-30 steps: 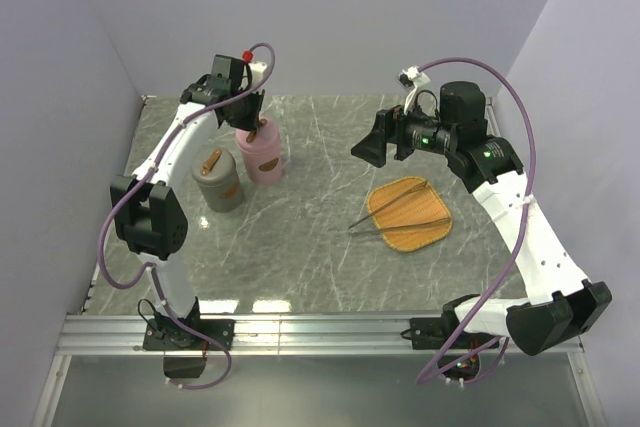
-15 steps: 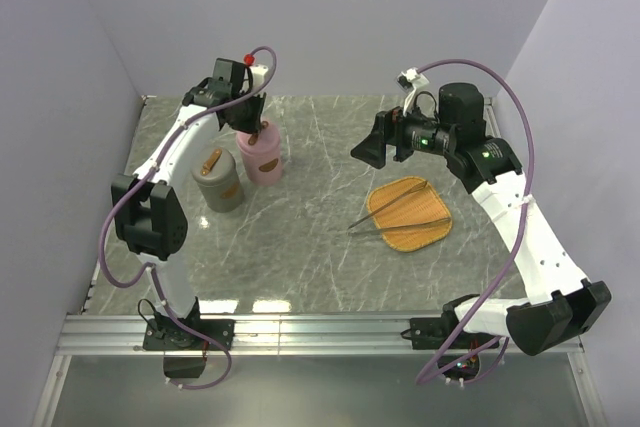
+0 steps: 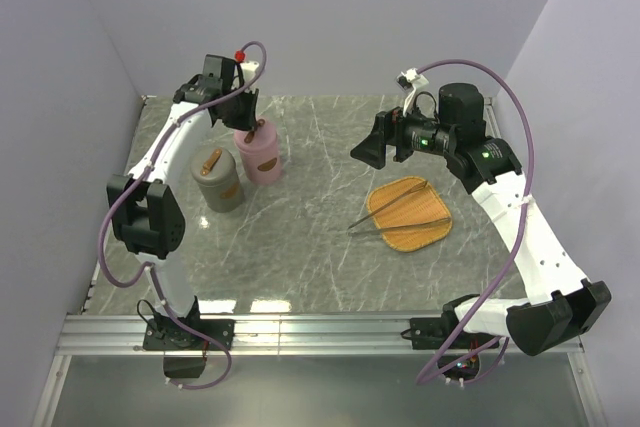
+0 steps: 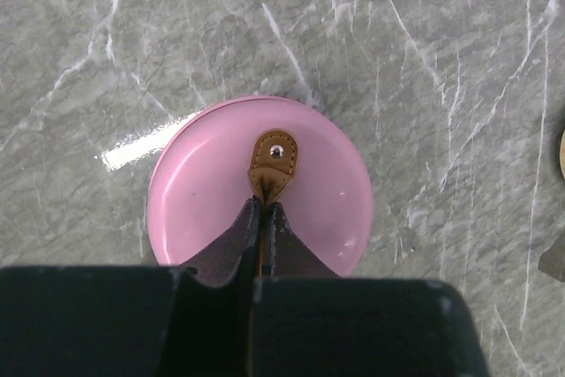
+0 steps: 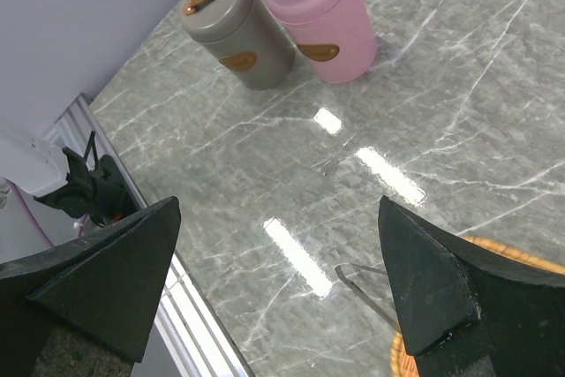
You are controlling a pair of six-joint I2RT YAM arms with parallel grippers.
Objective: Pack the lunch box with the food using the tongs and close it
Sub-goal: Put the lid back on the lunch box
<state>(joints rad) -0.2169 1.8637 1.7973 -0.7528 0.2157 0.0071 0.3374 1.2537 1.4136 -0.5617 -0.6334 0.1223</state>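
The left gripper's [image 4: 262, 211] two dark fingers [image 4: 231, 240] are pressed together on the brown leather tab [image 4: 273, 163] at the centre of a round pink lid [image 4: 199, 196]. The tab runs from its rivet down into the pinch. That lid caps the pink lunch jar [image 3: 260, 159], which stands at about 10 o'clock on the grey marble table [image 3: 300, 252].

Over the last second the left wrist has barely moved. The tab now slants up from the lid toward the gripper. The jar has not shifted, and I cannot tell whether the lid has started to come off. This looks like the start of opening the jar, so packing has not begun.

A grey jar [image 3: 219, 182] with its own brown tab stands just beside the pink one, at its 8 o'clock.

The right gripper [image 5: 278, 218] hangs in the air above the table with its fingers spread wide and nothing between them. It has not moved.

The silver tongs [image 3: 395, 212] are untouched. They lie across an orange woven tray [image 3: 428, 232] at about 3 o'clock, with their tips poking past the tray's left edge.

No food is visible anywhere.

No brand, label or writing can be read on the jars, tray or arms.
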